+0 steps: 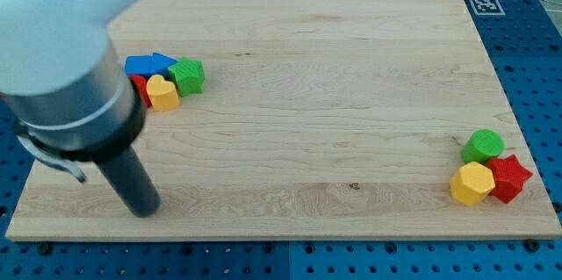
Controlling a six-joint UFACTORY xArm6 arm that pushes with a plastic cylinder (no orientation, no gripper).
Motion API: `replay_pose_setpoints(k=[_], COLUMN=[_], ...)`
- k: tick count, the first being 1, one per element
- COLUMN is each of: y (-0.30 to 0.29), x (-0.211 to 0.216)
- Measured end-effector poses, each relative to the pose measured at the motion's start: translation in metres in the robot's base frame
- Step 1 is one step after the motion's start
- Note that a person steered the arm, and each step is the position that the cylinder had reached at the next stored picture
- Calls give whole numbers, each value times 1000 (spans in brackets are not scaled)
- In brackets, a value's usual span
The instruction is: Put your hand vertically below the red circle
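the arm's grey body (61, 61) is looming nearest, filling the view's upper left. my tip (142, 206), a bare rod carrying nothing, is resting on the board (334, 78) near the bottom left, below the left cluster and apart from it. there the red block (140, 85) is showing only as a sliver, shape unclear, touching the blue blocks (147, 63), yellow block (162, 92) and green block (187, 75). at bottom right, a green cylinder (483, 146), yellow hexagon (471, 183) and red star (510, 177) are sitting together.

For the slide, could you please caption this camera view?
My tip rests below the left cluster hiding a red block; three blocks sit right.
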State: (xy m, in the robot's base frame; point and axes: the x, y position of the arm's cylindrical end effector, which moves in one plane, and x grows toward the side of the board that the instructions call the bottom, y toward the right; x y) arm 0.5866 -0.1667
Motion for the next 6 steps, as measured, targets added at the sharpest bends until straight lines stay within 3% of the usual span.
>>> replay_pose_setpoints(k=[2, 6], y=[-43, -47], x=[-63, -109])
